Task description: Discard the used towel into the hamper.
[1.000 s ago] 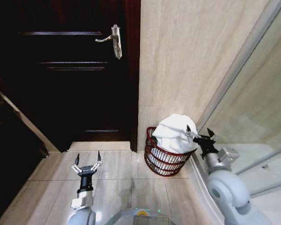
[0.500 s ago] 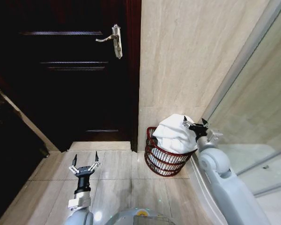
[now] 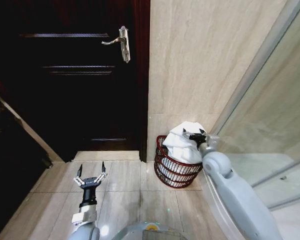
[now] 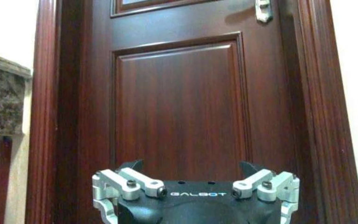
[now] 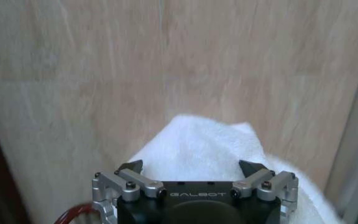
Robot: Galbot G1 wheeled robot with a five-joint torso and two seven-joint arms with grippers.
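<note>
— Since the door (image 3: 70, 75) takes up the upper left of the frame and the wall (image 3: 205, 65) the upper middle, where does the job itself sit?

— Lower middle of the head view, on the floor (image 3: 130, 185) at the foot of the wall. The hamper (image 3: 174, 167) stands there, just beside the glass panel (image 3: 270, 125) that runs down the right of the frame.

— And the towel (image 3: 182, 142)?

— It's in the hamper, but heaped: a white mound standing well above the rim rather than sunk inside. So I'd judge the main part done; the towel is where it belongs.

— What is left, then?

— Little, as far as I can see. The right gripper (image 3: 194, 135) is right at the top of the mound, its arm reaching in from the lower right. In the right wrist view its jaws (image 5: 191, 168) stand spread wide with the towel (image 5: 204, 144) lying beyond and between them, gripping nothing I can make out. Whether a tip touches the cloth I cannot tell. Clearing that arm away looks like the remainder, perhaps a push to settle the heap.

— The other arm?

— The left gripper (image 3: 90, 176) hangs idle in the lower left of the frame over the floor tiles, jaws spread and empty, facing the door (image 4: 179, 102).
</note>
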